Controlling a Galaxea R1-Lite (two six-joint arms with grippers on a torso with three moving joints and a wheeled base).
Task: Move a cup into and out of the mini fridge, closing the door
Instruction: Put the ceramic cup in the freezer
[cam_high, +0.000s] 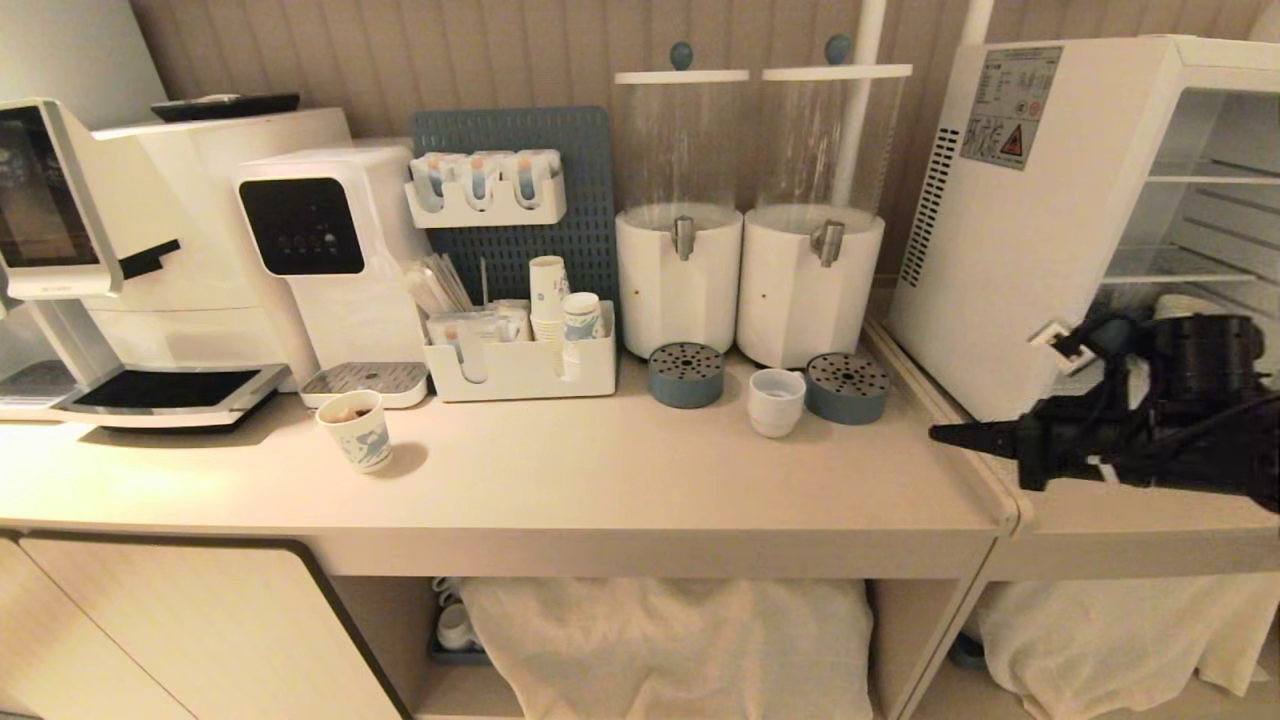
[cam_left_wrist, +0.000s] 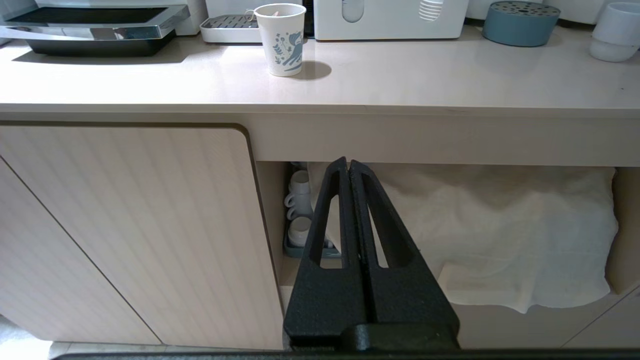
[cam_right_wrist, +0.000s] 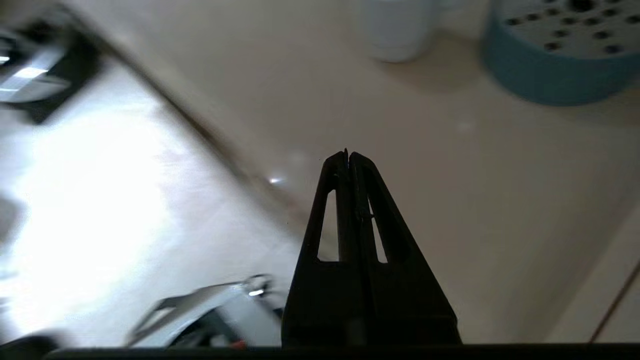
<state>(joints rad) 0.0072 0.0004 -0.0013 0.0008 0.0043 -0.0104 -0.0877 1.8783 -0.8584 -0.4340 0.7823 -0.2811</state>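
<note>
Sitting on the counter (cam_high: 600, 460), the cup (cam_high: 776, 400) stood upright between two round blue drip trays, the nearer one (cam_high: 847, 387) just beside it on its right and the other (cam_high: 685, 374) to its left, in front of two clear-topped dispensers (cam_high: 810, 290). Nothing held it. In my right wrist view the cup (cam_right_wrist: 395, 27) showed blurred at the far edge, next to a blue tray (cam_right_wrist: 560, 55). My right claw (cam_high: 940, 434) was pressed together and empty, pointing level toward the cup from the right, well apart from it, above the seam where the counter met the lower ledge carrying the fridge (cam_high: 1020, 230). The fridge stood at the right with its front open to me, wire shelves (cam_high: 1200, 270) showing; I could not see the door. My left claw (cam_left_wrist: 348, 167) was also pressed together and empty, parked low in front of the cabinet, facing the open shelf where a white cloth (cam_left_wrist: 500, 235) and stacked mugs (cam_left_wrist: 300, 210) lay. Farther left on the counter a blue-printed paper cup (cam_high: 357, 430) stood alone, before a water machine (cam_high: 330, 260) and a coffee machine (cam_high: 120, 260). A white organiser (cam_high: 520, 365) with more paper cups sat against a blue pegboard (cam_high: 510, 200).
</note>
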